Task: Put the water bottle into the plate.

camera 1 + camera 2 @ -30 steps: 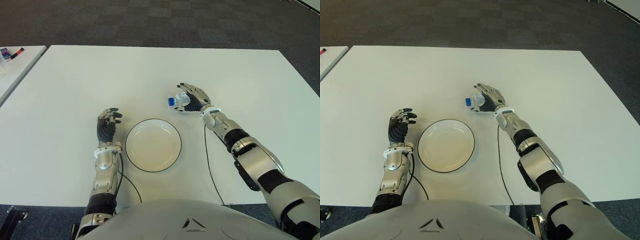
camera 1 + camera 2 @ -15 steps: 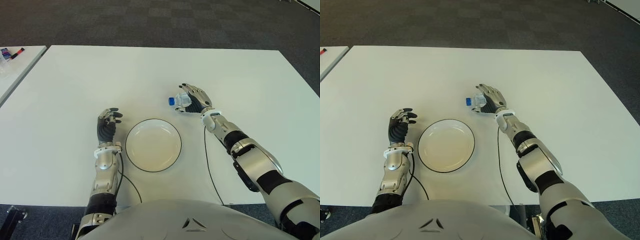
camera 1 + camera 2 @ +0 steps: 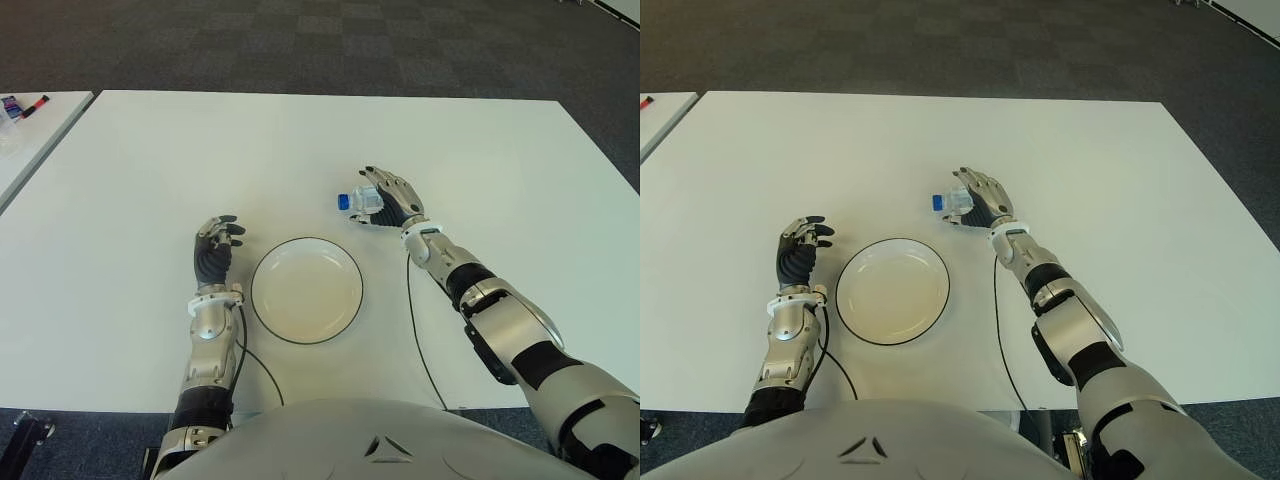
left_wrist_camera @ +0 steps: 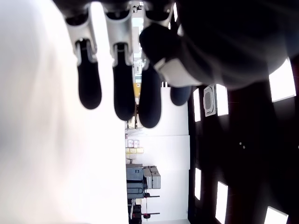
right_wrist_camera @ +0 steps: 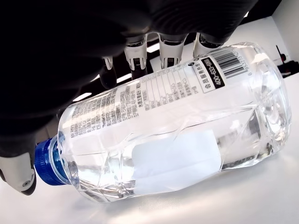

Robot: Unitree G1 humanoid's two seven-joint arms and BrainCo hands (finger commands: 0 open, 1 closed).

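The clear water bottle (image 3: pixel 360 201) with a blue cap (image 3: pixel 343 201) lies on its side on the white table (image 3: pixel 150 170), just behind and to the right of the white plate (image 3: pixel 306 292). My right hand (image 3: pixel 388 196) is cupped over it from the right. In the right wrist view the fingers (image 5: pixel 170 50) lie along the far side of the water bottle (image 5: pixel 173 135) and the thumb (image 5: pixel 18 170) sits by the cap. The plate holds nothing. My left hand (image 3: pixel 215 247) shows just left of the plate, fingers (image 4: pixel 117 88) relaxed, holding nothing.
A black cable (image 3: pixel 418 330) runs from my right wrist to the table's near edge, right of the plate. A second table (image 3: pixel 30 130) with small items stands at the far left. Dark carpet lies beyond the far edge.
My right hand has settled slightly closer around the bottle, and the forearm has shifted a little to the left. The bottle, the plate and the left hand have stayed in place.
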